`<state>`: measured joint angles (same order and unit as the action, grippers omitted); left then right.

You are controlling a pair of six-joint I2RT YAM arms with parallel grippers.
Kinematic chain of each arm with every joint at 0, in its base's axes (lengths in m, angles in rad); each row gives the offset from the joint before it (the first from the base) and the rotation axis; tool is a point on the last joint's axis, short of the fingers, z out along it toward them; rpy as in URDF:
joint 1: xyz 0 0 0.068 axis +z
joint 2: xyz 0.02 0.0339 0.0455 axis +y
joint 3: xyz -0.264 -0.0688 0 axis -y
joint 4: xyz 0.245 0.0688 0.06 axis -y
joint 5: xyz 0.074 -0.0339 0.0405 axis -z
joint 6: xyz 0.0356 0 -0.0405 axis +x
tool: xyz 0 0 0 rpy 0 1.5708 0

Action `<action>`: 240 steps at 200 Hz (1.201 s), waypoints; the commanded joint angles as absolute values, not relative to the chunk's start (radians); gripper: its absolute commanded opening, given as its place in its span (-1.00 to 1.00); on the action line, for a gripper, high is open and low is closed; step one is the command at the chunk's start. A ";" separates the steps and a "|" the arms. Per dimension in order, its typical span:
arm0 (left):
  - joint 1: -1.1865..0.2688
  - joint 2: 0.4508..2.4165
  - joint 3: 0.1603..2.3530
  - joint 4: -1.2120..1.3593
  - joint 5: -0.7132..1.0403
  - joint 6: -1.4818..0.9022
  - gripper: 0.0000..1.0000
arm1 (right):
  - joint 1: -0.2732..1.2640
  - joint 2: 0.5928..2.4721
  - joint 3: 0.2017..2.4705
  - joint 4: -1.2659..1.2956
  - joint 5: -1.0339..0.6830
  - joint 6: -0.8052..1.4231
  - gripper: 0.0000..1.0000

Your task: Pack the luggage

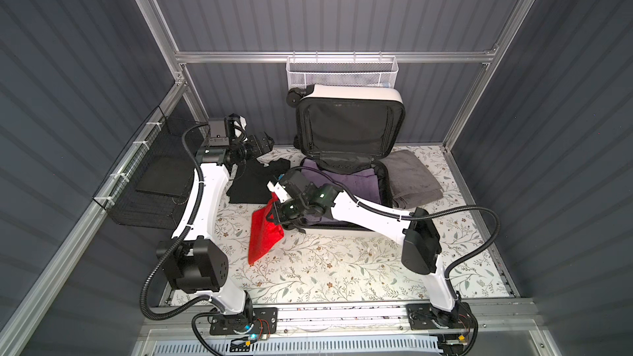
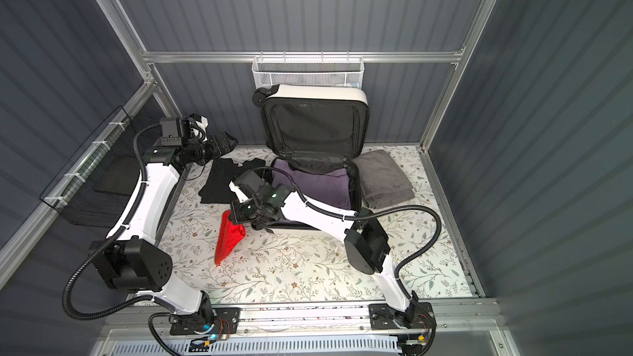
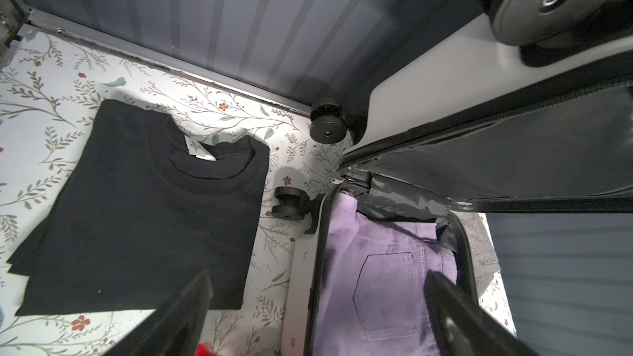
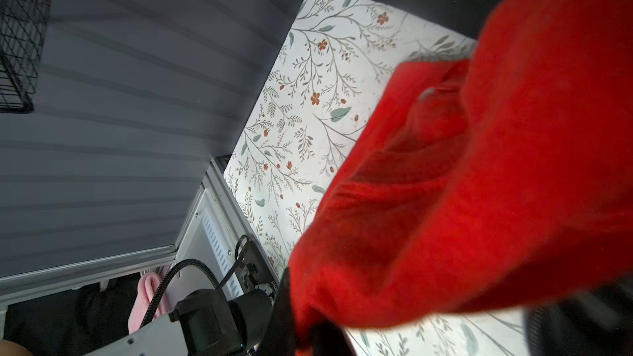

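1. The luggage (image 1: 349, 95) lies open at the back middle of the table (image 1: 325, 268), lid upright. Purple trousers (image 1: 356, 183) fill its lower half.
2. The right gripper (image 1: 275, 214), at its front-left corner, is clamped on a red cloth (image 1: 263, 238).
3. The left gripper (image 1: 265, 140) hangs with jaws spread wide near a black T-shirt (image 1: 253, 183).
4. The black wire basket (image 1: 137, 214) holds a flat black slab (image 1: 164, 179).
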<state>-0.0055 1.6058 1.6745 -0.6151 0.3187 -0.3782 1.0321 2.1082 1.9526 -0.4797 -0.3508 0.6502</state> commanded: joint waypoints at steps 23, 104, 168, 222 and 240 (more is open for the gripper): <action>0.002 1.515 1.536 -0.557 0.399 -0.418 1.00 | 0.964 1.996 1.953 -0.615 -0.409 0.541 -1.00; 0.002 1.399 1.246 -0.461 0.481 -0.508 1.00 | 0.821 1.892 2.042 -0.742 -0.480 0.482 -1.00; 0.002 1.327 1.111 -0.352 0.617 -0.645 1.00 | 0.748 1.885 2.221 -0.841 -0.479 0.459 -1.00; 0.001 1.317 1.035 -0.181 0.752 -0.835 1.00 | 0.686 1.850 2.271 -0.843 -0.468 0.472 -1.00; 0.000 1.317 1.013 -0.113 0.783 -0.905 1.00 | 0.668 1.837 2.272 -0.832 -0.467 0.481 -1.00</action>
